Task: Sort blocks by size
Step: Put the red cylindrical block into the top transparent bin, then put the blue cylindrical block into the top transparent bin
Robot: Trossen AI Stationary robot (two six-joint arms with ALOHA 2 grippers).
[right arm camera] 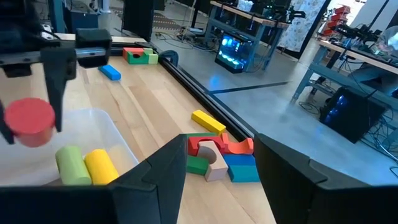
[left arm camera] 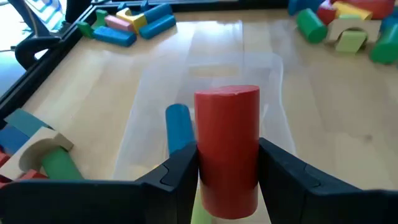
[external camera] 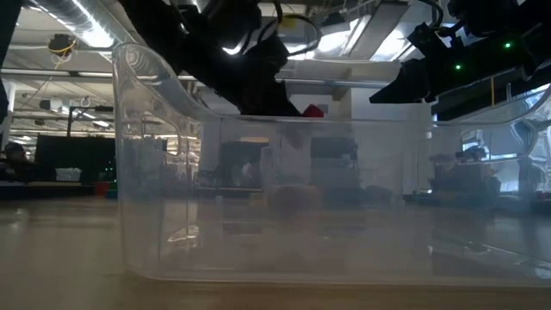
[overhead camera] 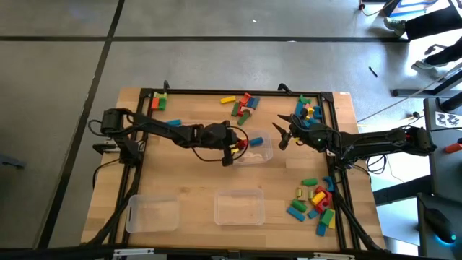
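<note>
Left gripper (left arm camera: 227,171) clamped — right gripper (right arm camera: 217,180) agape

A light wooden tabletop (overhead camera: 195,180) with a black frame stands on a grey concrete floor (overhead camera: 65,79) crossed by dark seams. Beyond the tabletop's far edge, workbenches (right arm camera: 367,62) stand over a blue-lit computer case (right arm camera: 239,50) and other gear, under ceiling ducts (external camera: 77,17) and bright lights.

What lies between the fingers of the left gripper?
In the left wrist view, a red cylinder block stands clamped between the left gripper's fingers, above a clear tray.
</note>
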